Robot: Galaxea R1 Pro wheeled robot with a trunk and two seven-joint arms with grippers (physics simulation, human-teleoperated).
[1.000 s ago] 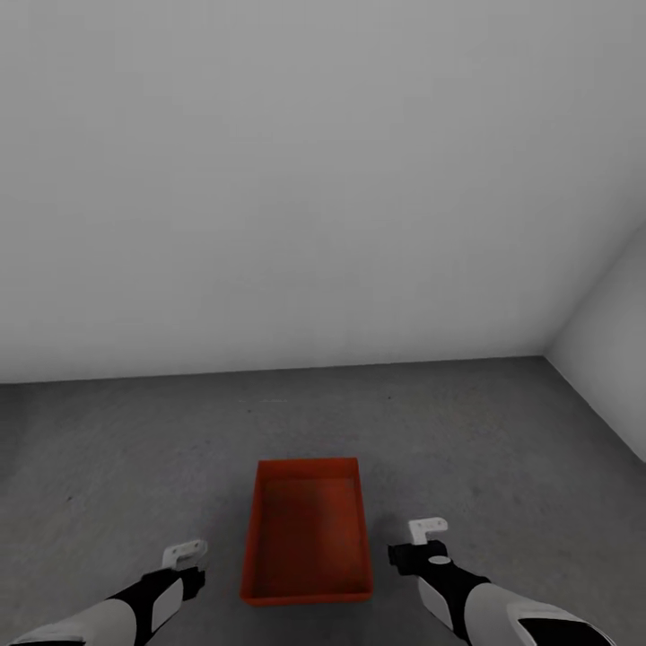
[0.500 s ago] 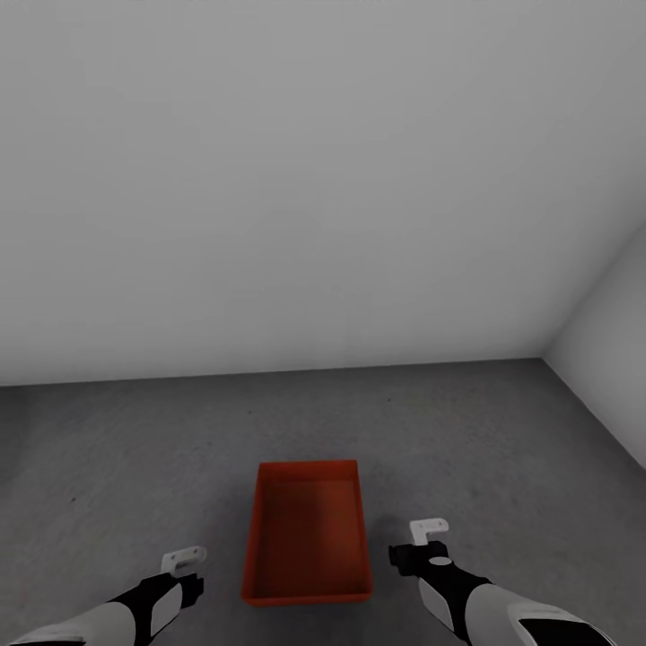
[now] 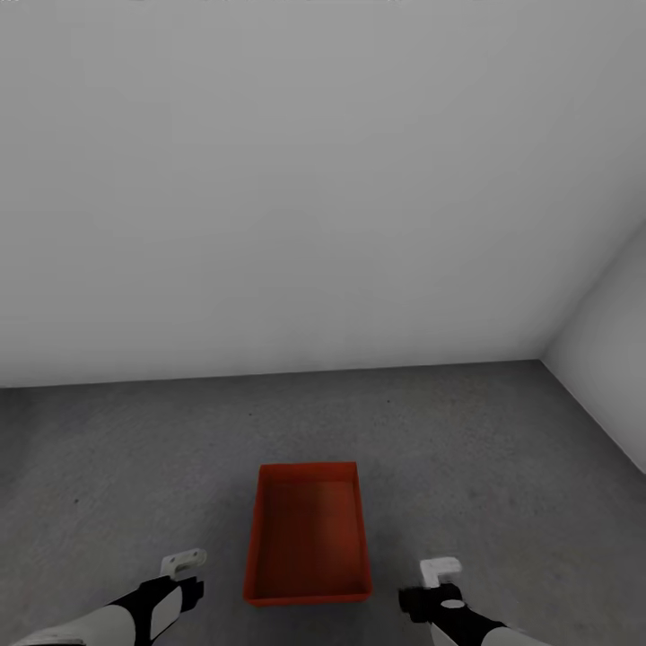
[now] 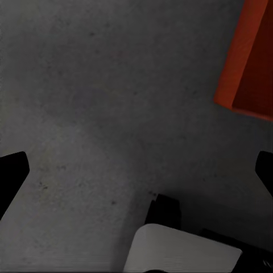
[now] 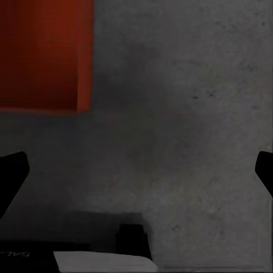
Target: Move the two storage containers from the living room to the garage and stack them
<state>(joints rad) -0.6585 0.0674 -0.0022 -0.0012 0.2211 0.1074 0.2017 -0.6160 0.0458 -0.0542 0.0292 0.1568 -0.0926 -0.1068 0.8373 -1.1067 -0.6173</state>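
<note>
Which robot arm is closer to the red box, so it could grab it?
Probably the left: the left gripper sits nearer the storage container on the floor; the right gripper is lower and farther off.

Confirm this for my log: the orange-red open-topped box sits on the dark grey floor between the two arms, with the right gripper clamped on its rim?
Not quite. In the head view the right gripper hangs beside the orange-red open-topped box, apart from its rim, holding nothing. The box does sit on the dark grey floor between both arms.
</note>
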